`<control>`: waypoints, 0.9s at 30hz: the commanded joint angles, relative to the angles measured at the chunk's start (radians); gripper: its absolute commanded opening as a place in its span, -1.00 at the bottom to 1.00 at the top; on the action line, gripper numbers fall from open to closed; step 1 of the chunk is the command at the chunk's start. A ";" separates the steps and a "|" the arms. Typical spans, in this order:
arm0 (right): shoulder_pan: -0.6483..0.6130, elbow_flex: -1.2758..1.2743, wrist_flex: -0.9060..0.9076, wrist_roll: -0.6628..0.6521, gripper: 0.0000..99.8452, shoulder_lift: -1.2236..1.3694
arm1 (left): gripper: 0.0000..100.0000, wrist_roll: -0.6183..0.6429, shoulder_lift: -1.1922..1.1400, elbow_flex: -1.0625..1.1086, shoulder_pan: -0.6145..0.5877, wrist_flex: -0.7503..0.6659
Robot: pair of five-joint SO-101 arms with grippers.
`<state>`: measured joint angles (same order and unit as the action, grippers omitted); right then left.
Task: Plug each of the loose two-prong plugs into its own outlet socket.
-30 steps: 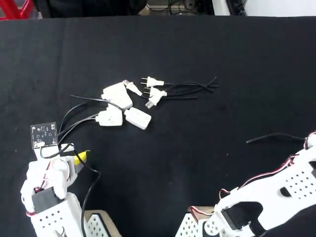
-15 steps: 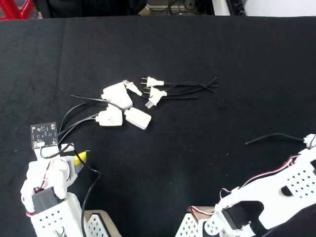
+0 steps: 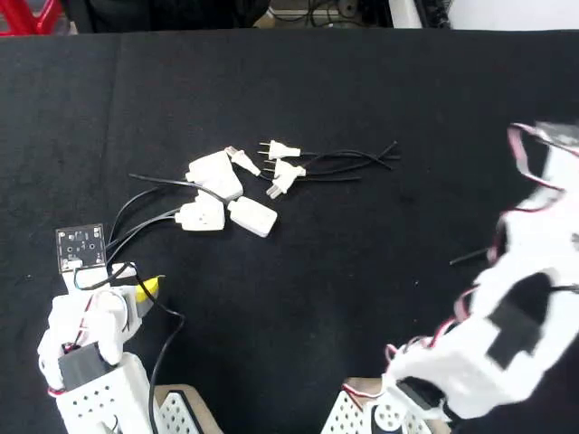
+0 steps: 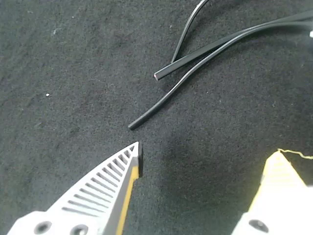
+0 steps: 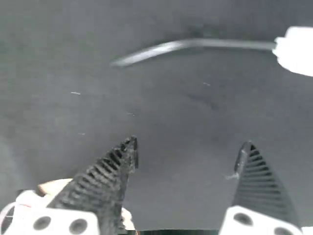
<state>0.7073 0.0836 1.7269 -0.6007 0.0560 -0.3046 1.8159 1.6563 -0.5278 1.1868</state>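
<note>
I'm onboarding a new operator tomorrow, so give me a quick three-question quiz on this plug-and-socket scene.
1. True or false: the left gripper is shut.
2. The right gripper is: A open and empty; B shut on a cable; C shut on a socket.
3. Fill in: in the high view, the loose plugs lie nearer the ____ arm.
Key: 1 false; 2 A; 3 left.

A black table [image 3: 362, 81] lies before me. Past its far edge I see something red [image 3: 32, 14] at the upper left of the frame, dark cables [image 3: 317, 11] at top centre and a white surface [image 3: 511, 14] at the upper right.
</note>
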 commanded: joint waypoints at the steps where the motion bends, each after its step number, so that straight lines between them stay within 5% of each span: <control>1: -0.192 -0.081 0.003 0.130 -0.36 -0.182 | -0.23 -0.005 0.005 -0.005 -0.007 -0.032; 6: -0.517 -0.165 -0.097 0.362 -0.40 -0.209 | -0.23 -0.006 0.005 -0.005 -0.008 -0.032; 14: -0.913 -0.254 -0.511 0.729 -0.86 -0.097 | -0.24 -0.051 0.005 -0.004 -0.008 -0.031; 20: -1.020 -0.251 -0.799 0.931 -0.78 0.097 | -0.24 -0.054 0.005 0.002 -0.007 -0.032; 27: -1.007 -0.251 -0.965 1.220 -0.74 0.226 | -0.24 -0.054 0.005 0.004 -0.007 -0.034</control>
<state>-0.2977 -0.1757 0.8155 0.5439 0.2754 -0.3491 1.8159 1.6671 -0.5278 1.1699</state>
